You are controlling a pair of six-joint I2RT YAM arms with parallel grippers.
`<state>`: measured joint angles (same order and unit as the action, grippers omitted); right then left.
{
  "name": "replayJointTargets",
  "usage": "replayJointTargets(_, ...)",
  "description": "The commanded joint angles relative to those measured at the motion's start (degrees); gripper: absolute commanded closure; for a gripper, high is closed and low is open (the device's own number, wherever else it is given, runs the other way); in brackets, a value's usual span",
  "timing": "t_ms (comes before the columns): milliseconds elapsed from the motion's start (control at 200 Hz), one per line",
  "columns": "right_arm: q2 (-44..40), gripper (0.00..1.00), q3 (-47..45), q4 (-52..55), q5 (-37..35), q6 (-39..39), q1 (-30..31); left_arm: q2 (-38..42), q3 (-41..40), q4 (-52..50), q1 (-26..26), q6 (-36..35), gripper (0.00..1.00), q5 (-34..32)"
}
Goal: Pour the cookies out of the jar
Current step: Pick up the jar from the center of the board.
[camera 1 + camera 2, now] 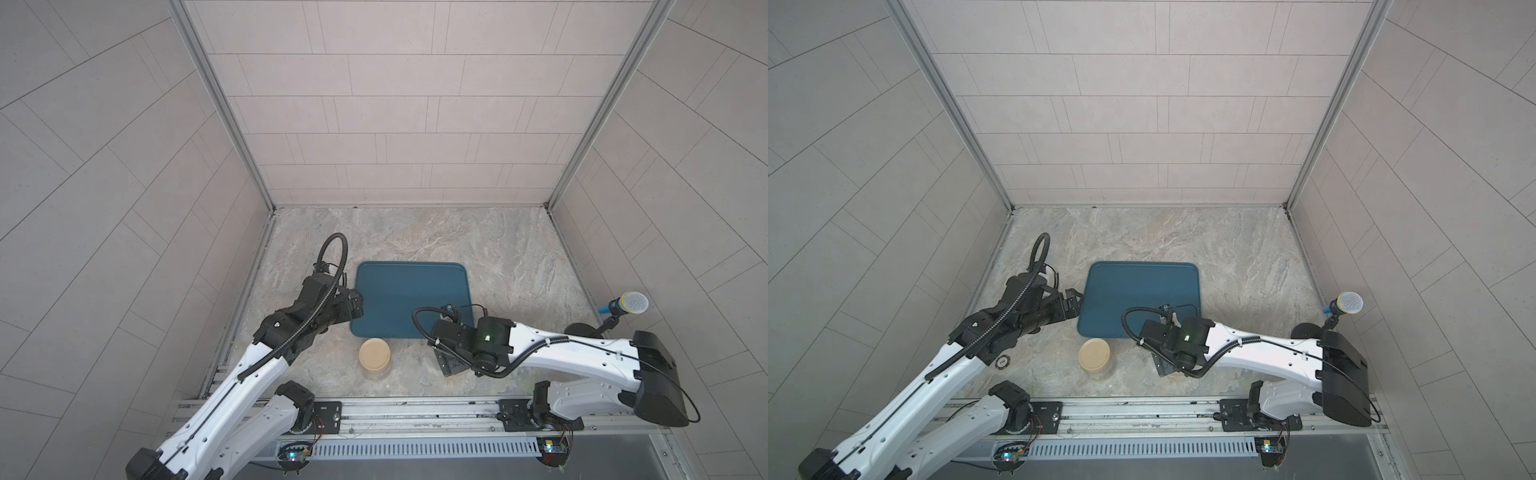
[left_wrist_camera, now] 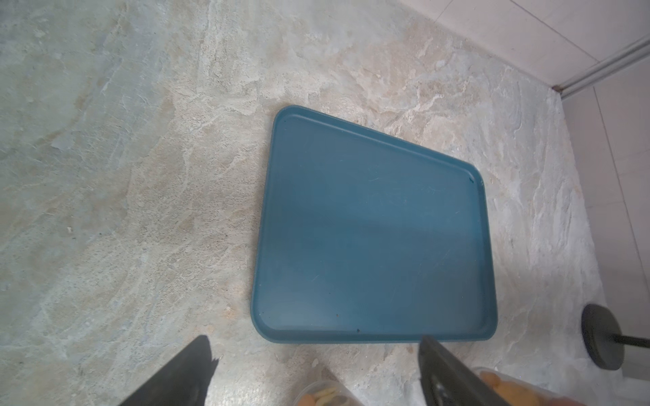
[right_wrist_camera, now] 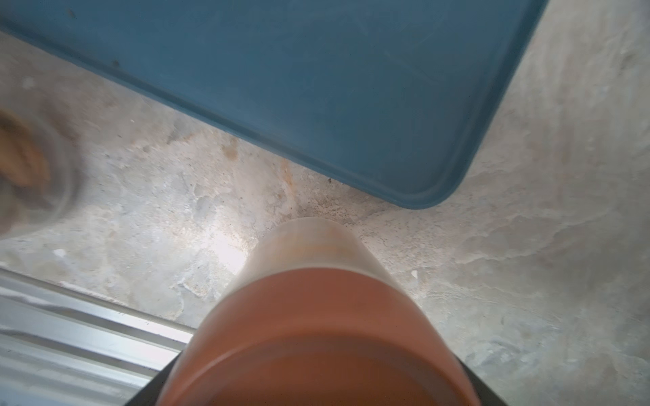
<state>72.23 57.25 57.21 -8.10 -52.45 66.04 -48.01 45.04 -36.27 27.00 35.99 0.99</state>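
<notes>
A clear jar with a beige lid (image 1: 375,353) (image 1: 1095,356) stands just in front of the blue tray (image 1: 411,282) (image 1: 1138,291). My left gripper (image 1: 357,305) (image 2: 316,342) hangs open at the tray's left edge, holding nothing. In the left wrist view, two clear jars show orange-yellow cookies (image 2: 327,395) (image 2: 499,383) through their walls. My right gripper (image 3: 323,386) is shut on a second jar with a reddish-brown lid (image 3: 316,334), close to the tray's near right corner. My right wrist hides that jar in both top views.
The tray (image 2: 369,228) (image 3: 316,70) lies bare on the marbled tabletop. A microphone on a round-footed stand (image 1: 627,303) (image 2: 601,337) stands at the right wall. A small dark disc (image 1: 1003,362) lies under my left arm. A metal rail (image 1: 415,409) runs along the front edge.
</notes>
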Motion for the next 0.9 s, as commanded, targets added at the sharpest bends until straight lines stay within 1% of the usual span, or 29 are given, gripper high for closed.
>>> replayJointTargets(0,-5.76,1.0,8.7,5.86,-5.07,0.71,-2.54,-1.35,3.05,5.84,-0.69,-1.23,0.01,3.9)
replayJointTargets(80,-6.97,1.0,13.76,8.14,-2.98,3.23,-6.65,-2.49,3.31,12.46,-0.72,-0.75,0.01,9.49)
replayJointTargets(130,-7.41,1.0,16.35,8.31,-0.01,4.96,-9.86,-3.01,2.49,18.99,-0.63,-0.55,0.04,15.78)
replayJointTargets(180,-7.4,1.0,18.79,8.1,3.3,6.84,-13.04,-3.21,1.4,24.81,-0.18,0.49,0.04,20.81)
replayJointTargets(215,-6.95,1.0,20.71,8.05,5.42,8.17,-14.78,-3.07,0.1,30.08,0.87,0.66,0.05,23.78)
replayJointTargets(260,-5.96,1.0,23.31,8.25,8.01,9.89,-16.48,-2.98,-2.27,37.09,3.09,-0.76,0.07,26.96)
replayJointTargets(300,-4.88,1.0,25.47,8.27,10.36,11.08,-17.67,-2.47,-4.07,41.52,5.88,-2.74,0.06,26.59)
replayJointTargets(375,-3.11,1.0,29.03,8.57,14.1,13.02,-19.34,-1.31,-8.04,48.6,11.43,-8.18,0.01,24.89)
replayJointTargets(445,-2.15,1.0,30.98,7.9,17.91,13.92,-20.4,-1.7,-11.96,55.74,14.32,-11.19,0.0,25.02)
replayJointTargets(575,-1.2,1.0,32.52,6.26,22.19,14.43,-20.6,-5.3,-18.83,72.32,15.97,-11.47,0.0,25.0)
replayJointTargets(685,-0.57,1.0,32.31,4.62,25.95,14.55,-20.85,-9.27,-20.25,81.5,17.52,-11.9,0.0,24.32)
replayJointTargets(751,-0.01,1.0,32.56,3.86,27.89,14.61,-20.86,-12.67,-19.79,85.5,18.89,-13.01,0.0,25.37)
replayJointTargets(891,0.46,1.0,32.22,1.19,31.63,13.8,-21.04,-17.64,-18.65,88.83,21.66,-15.7,0.0,26.73)
